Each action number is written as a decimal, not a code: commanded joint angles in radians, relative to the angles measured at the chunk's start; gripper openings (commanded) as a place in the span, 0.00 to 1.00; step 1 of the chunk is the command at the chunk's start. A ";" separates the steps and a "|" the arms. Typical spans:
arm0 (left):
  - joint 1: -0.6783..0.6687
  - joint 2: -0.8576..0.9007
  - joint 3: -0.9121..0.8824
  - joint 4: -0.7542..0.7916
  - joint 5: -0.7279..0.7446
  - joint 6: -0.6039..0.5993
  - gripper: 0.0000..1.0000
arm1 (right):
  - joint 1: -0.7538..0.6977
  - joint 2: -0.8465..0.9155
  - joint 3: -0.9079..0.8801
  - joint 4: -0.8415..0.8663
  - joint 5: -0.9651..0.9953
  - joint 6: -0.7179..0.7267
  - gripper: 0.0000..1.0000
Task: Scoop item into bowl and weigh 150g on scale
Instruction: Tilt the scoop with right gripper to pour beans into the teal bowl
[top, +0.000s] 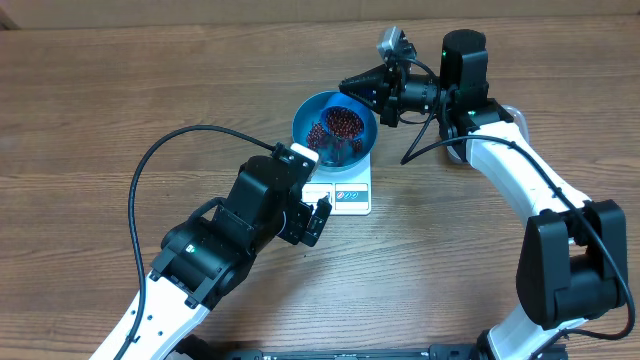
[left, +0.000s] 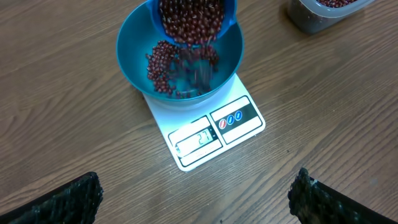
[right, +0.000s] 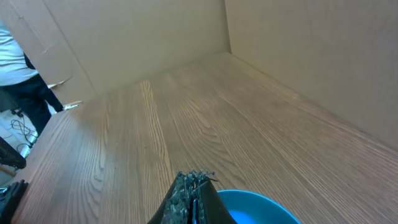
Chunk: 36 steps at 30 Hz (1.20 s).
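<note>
Many beans (left: 168, 68) spilling from one scoop (left: 229, 15) into one bowl (left: 134, 62) atop one scale (left: 163, 121), right claw (top: 350, 86) clamped on scoop, left claw (top: 318, 218) spread wide beside scale, one bean-filled container (left: 323, 15) nearby

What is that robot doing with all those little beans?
The right gripper holds a blue scoop tipped over the blue bowl, and red-brown beans are spilling out of it into the bowl. The bowl sits on a small white scale and has only a small pile in it. The left gripper is open and hangs over the table near the scale, holding nothing.
</note>
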 joint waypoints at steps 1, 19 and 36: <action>0.005 -0.011 -0.003 0.004 0.001 0.005 1.00 | 0.000 -0.004 0.034 0.007 -0.007 -0.010 0.04; 0.005 -0.011 -0.003 0.012 -0.016 0.009 1.00 | 0.003 -0.004 0.034 0.018 -0.008 -0.089 0.04; 0.005 -0.011 -0.003 0.014 -0.025 0.009 1.00 | 0.047 -0.004 0.034 0.039 -0.008 -0.211 0.04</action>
